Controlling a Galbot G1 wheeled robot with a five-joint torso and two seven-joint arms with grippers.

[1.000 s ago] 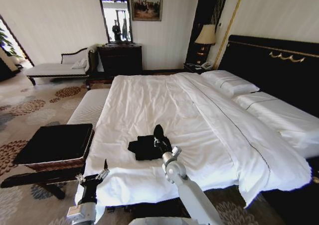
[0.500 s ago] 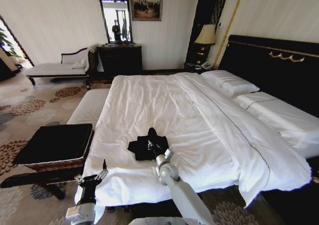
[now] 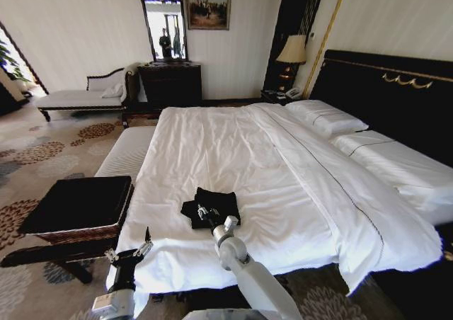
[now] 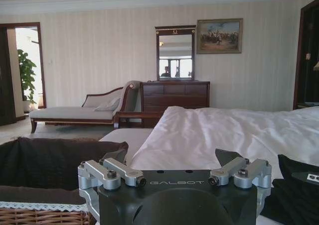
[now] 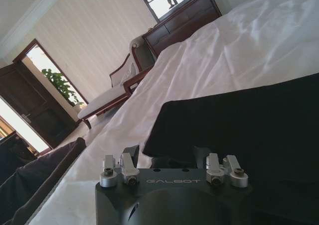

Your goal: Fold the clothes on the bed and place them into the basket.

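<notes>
The black T-shirt (image 3: pixel 212 206) lies folded into a small, roughly square bundle on the white duvet of the bed (image 3: pixel 283 171), near the foot edge and toward the robot's left side of the mattress. The right gripper (image 3: pixel 204 212) sits low over the left-middle part of the shirt, its arm reaching up from the bottom of the head view; in the right wrist view the dark cloth (image 5: pixel 239 130) spreads flat just ahead of that gripper (image 5: pixel 172 160), its fingers spread apart and closed on nothing. At about 9 o'clock from the shirt, off the bed's side, stands the wicker basket (image 3: pixel 78 228) with its flat black fabric top. The left gripper (image 3: pixel 131 250) hovers at about 7 o'clock from the shirt, by the bed's near corner between basket and mattress, fingers parted and empty; its wrist view shows the basket's woven rim (image 4: pixel 45 216) close by.
</notes>
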